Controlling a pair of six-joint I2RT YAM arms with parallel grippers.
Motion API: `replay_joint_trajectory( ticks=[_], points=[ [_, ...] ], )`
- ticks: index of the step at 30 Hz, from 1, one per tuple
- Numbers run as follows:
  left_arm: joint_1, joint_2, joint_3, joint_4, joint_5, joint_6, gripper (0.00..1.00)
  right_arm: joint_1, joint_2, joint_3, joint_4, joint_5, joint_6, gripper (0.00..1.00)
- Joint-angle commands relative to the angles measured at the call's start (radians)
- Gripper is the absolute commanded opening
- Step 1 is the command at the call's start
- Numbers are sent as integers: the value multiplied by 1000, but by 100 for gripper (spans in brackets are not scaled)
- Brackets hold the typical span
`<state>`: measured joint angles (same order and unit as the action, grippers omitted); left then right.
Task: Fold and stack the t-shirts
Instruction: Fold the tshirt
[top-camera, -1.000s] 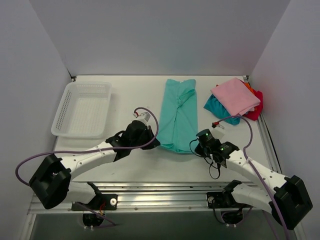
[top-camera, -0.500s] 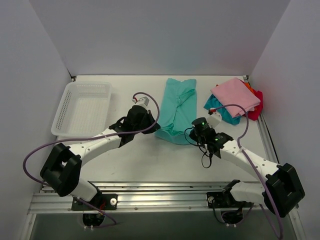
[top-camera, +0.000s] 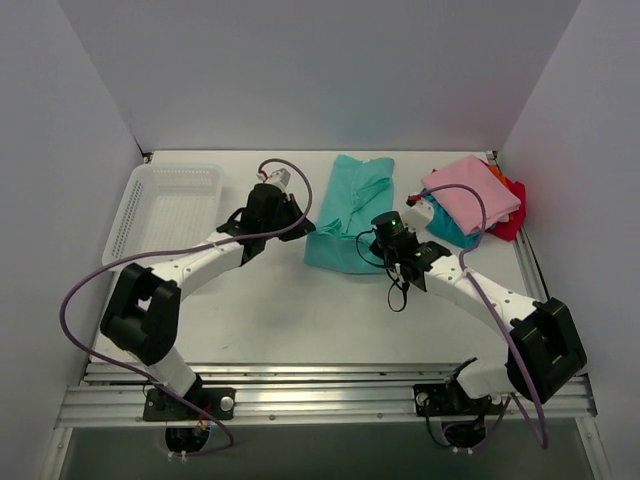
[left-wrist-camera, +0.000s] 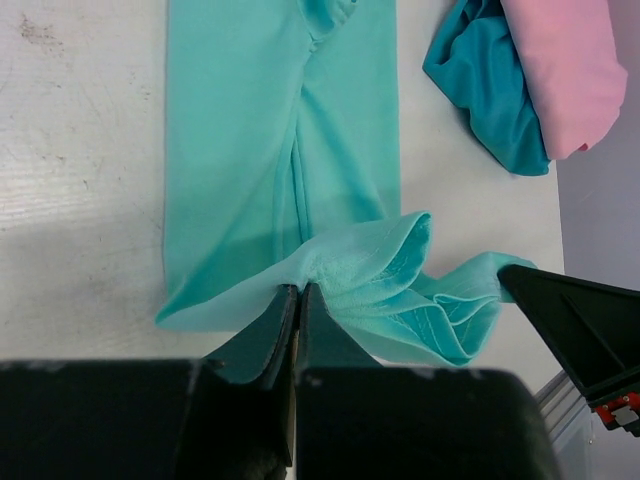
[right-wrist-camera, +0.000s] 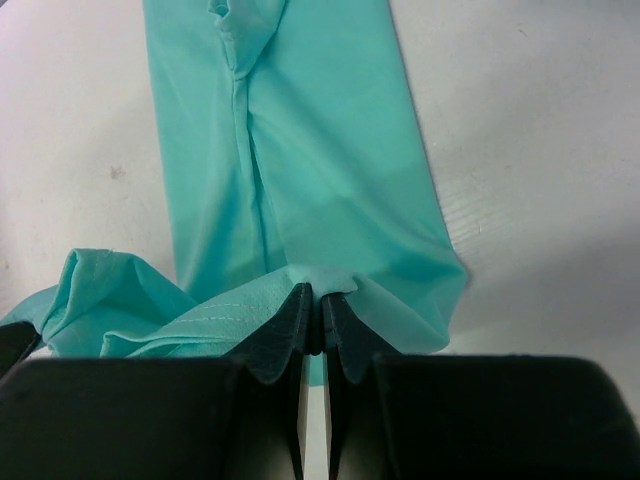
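The teal-green t-shirt (top-camera: 352, 205) lies lengthwise on the table, its near end lifted and doubled over the rest. My left gripper (top-camera: 303, 229) is shut on its near left corner; in the left wrist view (left-wrist-camera: 298, 288) the hem bunches beside the fingers. My right gripper (top-camera: 377, 238) is shut on the near right corner, pinched between the fingers in the right wrist view (right-wrist-camera: 314, 292). A stack of folded shirts sits at the back right: pink (top-camera: 470, 192) on top, teal-blue (top-camera: 440, 222) under it, red (top-camera: 513, 215) and orange (top-camera: 503, 177) at the edges.
A white plastic mesh basket (top-camera: 163, 214) stands at the back left. White walls close in the table on three sides. The metal rail (top-camera: 320, 385) runs along the near edge.
Both grippers have carried the teal-green shirt's near end away from the near edge, folding it over the far part. The shirt now looks much shorter.
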<state>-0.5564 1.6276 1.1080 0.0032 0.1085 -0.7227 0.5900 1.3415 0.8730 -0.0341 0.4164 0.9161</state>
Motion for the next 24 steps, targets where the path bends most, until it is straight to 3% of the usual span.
replay_joint_trajectory(
  ticks=[1, 21, 24],
  points=[
    [39, 75, 94, 55, 91, 31, 2, -15, 60, 64, -1, 58, -23, 0],
    [136, 486, 524, 52, 390, 77, 2, -140, 369, 268, 23, 10, -49, 0],
    [138, 572, 629, 24, 413, 94, 11, -168, 441, 310, 22, 9, -45, 0]
  ],
)
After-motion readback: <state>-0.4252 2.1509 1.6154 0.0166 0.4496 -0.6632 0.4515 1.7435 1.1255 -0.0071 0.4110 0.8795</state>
